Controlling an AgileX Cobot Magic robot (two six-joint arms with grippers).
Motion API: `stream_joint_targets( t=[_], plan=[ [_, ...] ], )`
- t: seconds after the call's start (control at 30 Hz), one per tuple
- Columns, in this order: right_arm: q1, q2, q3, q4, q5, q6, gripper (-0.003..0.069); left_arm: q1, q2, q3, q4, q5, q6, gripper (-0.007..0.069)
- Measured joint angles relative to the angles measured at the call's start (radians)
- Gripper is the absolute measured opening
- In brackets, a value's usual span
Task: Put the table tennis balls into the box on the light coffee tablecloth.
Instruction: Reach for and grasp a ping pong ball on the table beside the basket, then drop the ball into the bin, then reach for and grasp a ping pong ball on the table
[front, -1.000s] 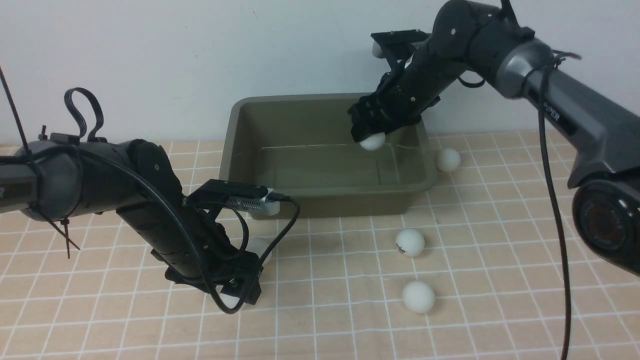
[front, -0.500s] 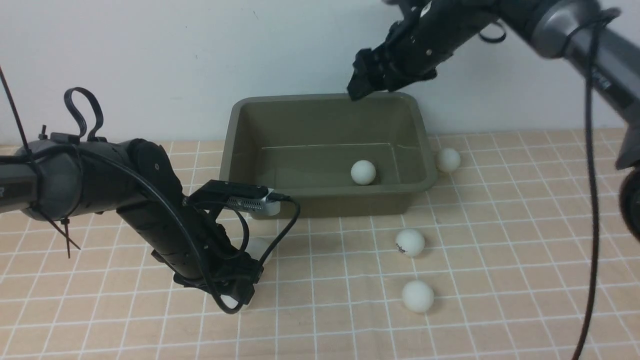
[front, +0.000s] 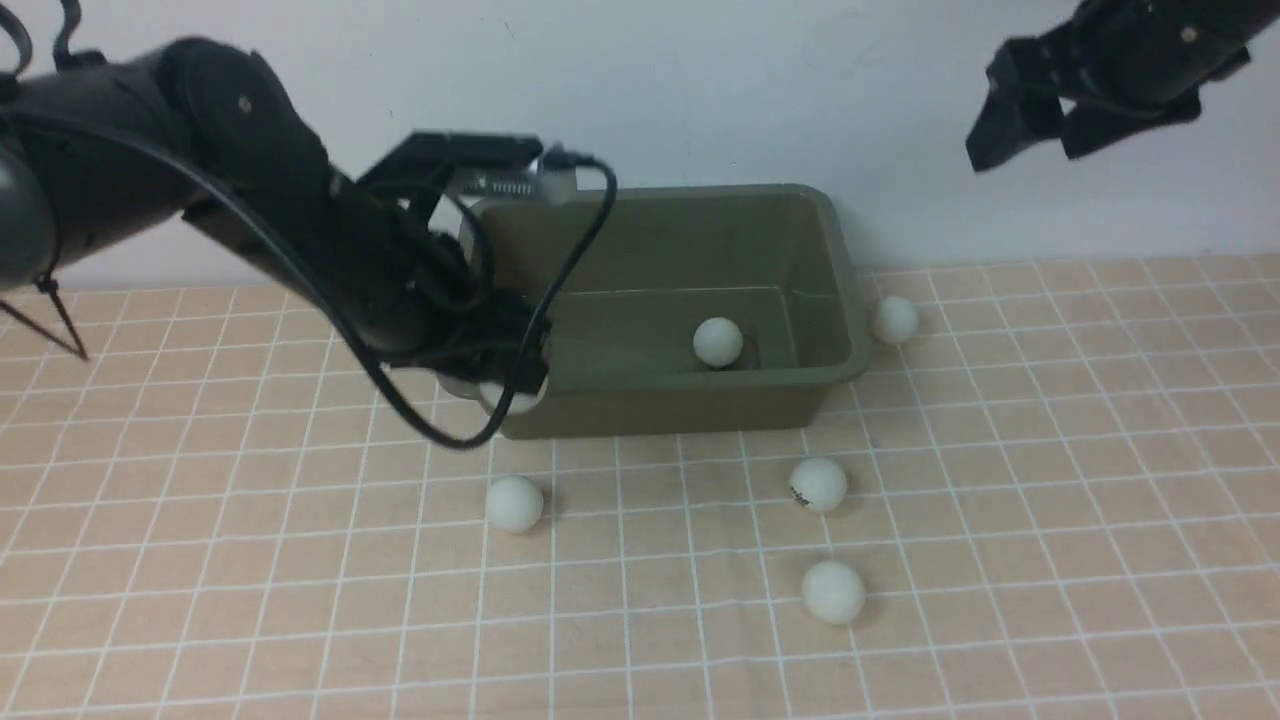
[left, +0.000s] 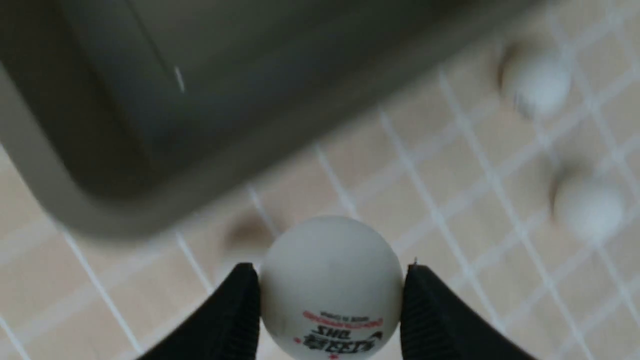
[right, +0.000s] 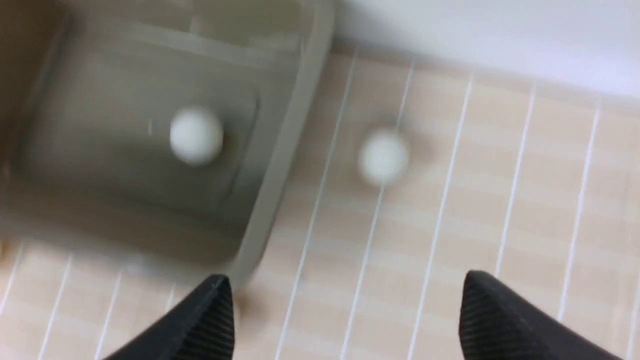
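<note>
Tan-peach gridded fabric, light coffee tablecloth (front: 1000, 600): bore everything. Olive-green rectangular plastic box (front: 650, 405): sat near wall, one small matte white table tennis ball (front: 718, 341) inside. Left gripper (front: 505, 388): pinched printed white ball (left: 330, 280), raised just outside box's near left corner. Right gripper (front: 1030, 135): spread, empty, high, well apart from box. Four loose balls (front: 514, 503) lay on cloth. Judgement: held ball needed carrying past rim, then low release to limit bounce.
</note>
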Motion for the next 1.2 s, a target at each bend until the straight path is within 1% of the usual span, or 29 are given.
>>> stream_joint_targets(
  t=[0.1, 0.2, 0.23, 0.3, 0.33, 0.4, 0.47, 0.53, 0.73, 0.8, 0.87, 0.9, 0.97, 1.0, 1.03, 1.07, 1.1, 1.2],
  plan=[
    [0.021, -0.084, 0.15, 0.009, 0.0, -0.012, 0.0545, 0.0, 0.086, -0.126, 0.0, -0.008, 0.0, 0.0288],
    [0.065, -0.162, 0.273, 0.016, 0.0, -0.028, 0.0545, 0.0, 0.193, -0.237, 0.0, -0.005, -0.003, 0.0288],
    [0.095, -0.185, 0.325, 0.018, 0.0, -0.036, 0.0545, 0.0, 0.242, -0.281, 0.0, -0.005, -0.006, 0.0288],
    [0.124, -0.203, 0.365, 0.018, -0.001, -0.04, 0.0545, 0.0, 0.289, -0.324, 0.0, -0.001, -0.008, 0.0288],
    [0.165, -0.218, 0.414, 0.02, -0.001, -0.043, 0.0545, 0.0, 0.357, -0.387, 0.001, 0.008, -0.009, 0.0288],
    [0.211, -0.225, 0.463, 0.02, -0.005, -0.044, 0.0542, 0.0, 0.417, -0.447, 0.003, 0.027, -0.01, 0.0288],
    [0.255, -0.225, 0.511, 0.014, -0.03, -0.044, 0.0535, 0.0, 0.468, -0.504, 0.004, 0.047, -0.011, 0.0288],
    [0.303, -0.225, 0.568, 0.005, -0.098, -0.035, 0.0517, 0.0, 0.52, -0.565, 0.005, 0.077, -0.011, 0.0288],
    [0.387, -0.225, 0.684, -0.005, -0.256, -0.004, 0.0472, 0.0, 0.603, -0.67, 0.035, 0.099, -0.011, 0.0289],
    [0.394, -0.225, 0.708, -0.005, -0.29, 0.001, 0.0469, 0.0, 0.612, -0.677, 0.042, 0.099, -0.011, 0.0306],
    [0.394, -0.225, 0.726, -0.012, -0.329, 0.018, 0.0466, 0.0, 0.617, -0.681, 0.048, 0.099, -0.011, 0.0358],
    [0.394, -0.225, 0.727, -0.013, -0.336, 0.02, 0.0466, 0.0, 0.617, -0.681, 0.05, 0.099, -0.011, 0.0372],
    [0.394, -0.224, 0.73, -0.025, -0.365, 0.027, 0.0467, 0.0, 0.618, -0.689, 0.053, 0.101, -0.012, 0.0459],
    [0.394, -0.223, 0.73, -0.032, -0.375, 0.03, 0.0467, 0.0, 0.618, -0.696, 0.053, 0.107, -0.016, 0.0487],
    [0.394, -0.222, 0.73, -0.034, -0.377, 0.031, 0.0467, 0.0, 0.618, -0.696, 0.053, 0.109, -0.015, 0.0487],
    [0.394, -0.217, 0.73, -0.044, -0.384, 0.041, 0.0467, 0.001, 0.619, -0.713, 0.055, 0.125, -0.019, 0.0523],
    [0.394, -0.21, 0.73, -0.052, -0.384, 0.046, 0.0467, 0.002, 0.619, -0.73, 0.055, 0.14, -0.024, 0.0538],
    [0.394, -0.185, 0.73, -0.067, -0.394, 0.048, 0.0467, 0.008, 0.62, -0.798, 0.061, 0.202, -0.036, 0.0551]
  ],
)
